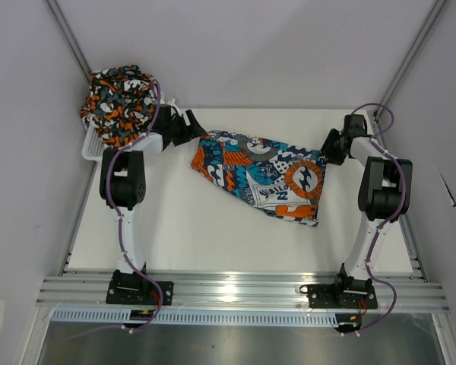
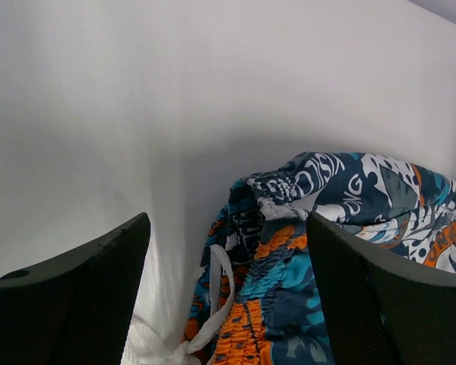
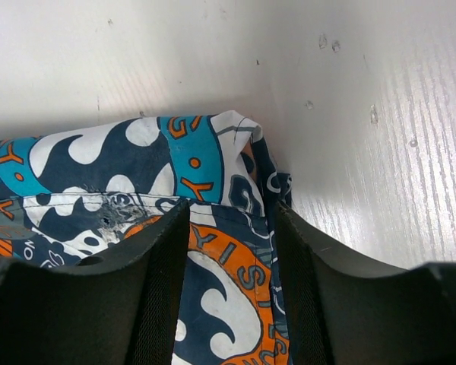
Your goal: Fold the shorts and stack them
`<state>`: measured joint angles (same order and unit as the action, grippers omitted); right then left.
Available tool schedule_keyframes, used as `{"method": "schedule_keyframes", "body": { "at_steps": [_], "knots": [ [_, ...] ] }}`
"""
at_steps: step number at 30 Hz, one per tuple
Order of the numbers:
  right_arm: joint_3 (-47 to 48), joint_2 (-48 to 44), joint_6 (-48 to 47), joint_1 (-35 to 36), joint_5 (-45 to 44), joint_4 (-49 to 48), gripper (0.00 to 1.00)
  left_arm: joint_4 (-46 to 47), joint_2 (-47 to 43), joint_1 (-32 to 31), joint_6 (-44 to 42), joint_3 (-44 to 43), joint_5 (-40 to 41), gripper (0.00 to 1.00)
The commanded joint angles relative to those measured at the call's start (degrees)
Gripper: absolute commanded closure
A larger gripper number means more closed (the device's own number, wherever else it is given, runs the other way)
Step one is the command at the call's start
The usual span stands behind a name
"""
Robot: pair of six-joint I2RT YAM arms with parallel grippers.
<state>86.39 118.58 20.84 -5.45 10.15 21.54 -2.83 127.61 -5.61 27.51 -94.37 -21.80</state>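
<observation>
The teal-blue, orange and white patchwork shorts point(image 1: 258, 171) lie spread across the middle of the table. My left gripper point(image 1: 186, 126) is at their left end and stands open. In the left wrist view its wide-apart fingers flank the gathered waistband point(image 2: 289, 289) and the white drawstring point(image 2: 213, 304) without pinching them. My right gripper point(image 1: 328, 152) is at the shorts' right end. It is open in the right wrist view point(image 3: 232, 211), with its fingers straddling the flat corner of the cloth point(image 3: 213, 152). The orange, black and white camouflage shorts point(image 1: 120, 103) sit bunched in the basket at the back left.
The white mesh basket point(image 1: 91, 148) stands at the table's back left corner, just beside my left arm. Enclosure walls rise on the left, back and right. A metal rail point(image 1: 243, 289) with both arm bases runs along the near edge.
</observation>
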Motion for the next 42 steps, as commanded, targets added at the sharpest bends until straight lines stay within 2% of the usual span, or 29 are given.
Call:
{"method": "schedule_keyframes", "body": {
  "at_steps": [1,9,17,18,19,21,22,25,29,32,42],
  "knots": [
    [-1.48,-0.63,-0.54,-0.52,0.83,-2.99,0.5,6.16,-2.72,0.07,0.44,1.46,-1.31,0.15],
    [-0.87,0.59,-0.63,-0.79,3.47,-3.52,0.56,7.23,-3.42,0.07,0.53,2.78,-1.84,0.19],
    [-1.57,1.65,-0.71,-1.05,6.72,-4.22,0.7,8.36,-4.21,0.42,0.79,3.57,-2.54,0.22],
    [-1.66,1.74,-0.71,-1.14,7.24,-4.31,0.73,8.45,-4.3,0.42,1.05,3.66,-2.72,0.23],
    [-1.75,1.82,-0.54,-1.31,7.51,-4.66,0.81,8.98,-4.39,0.59,1.32,3.66,-3.42,0.23],
    [-2.1,1.91,-0.28,-1.58,8.3,-4.93,0.9,9.68,-4.13,0.86,2.02,3.49,-4.12,0.23],
    [-2.28,1.83,-0.19,-1.66,8.3,-5.28,0.99,10.03,-3.95,1.12,2.29,3.05,-4.56,0.23],
    [-3.07,1.39,0.08,-1.93,8.57,-6.16,1.0,10.91,-3.42,1.39,3.17,2.61,-6.84,0.29],
    [-3.25,1.47,0.08,-2.02,9.09,-6.33,1.0,12.5,-3.95,1.74,4.31,3.93,-9.74,0.44],
    [-3.42,1.39,0.17,-2.11,9.27,-6.6,1.0,12.59,-4.3,1.83,4.31,4.8,-10.54,0.5],
    [-3.42,1.39,0.25,-2.19,10.33,-7.13,1.0,12.5,-1.84,1.65,5.28,3.31,-13.79,0.57]
  ]
}}
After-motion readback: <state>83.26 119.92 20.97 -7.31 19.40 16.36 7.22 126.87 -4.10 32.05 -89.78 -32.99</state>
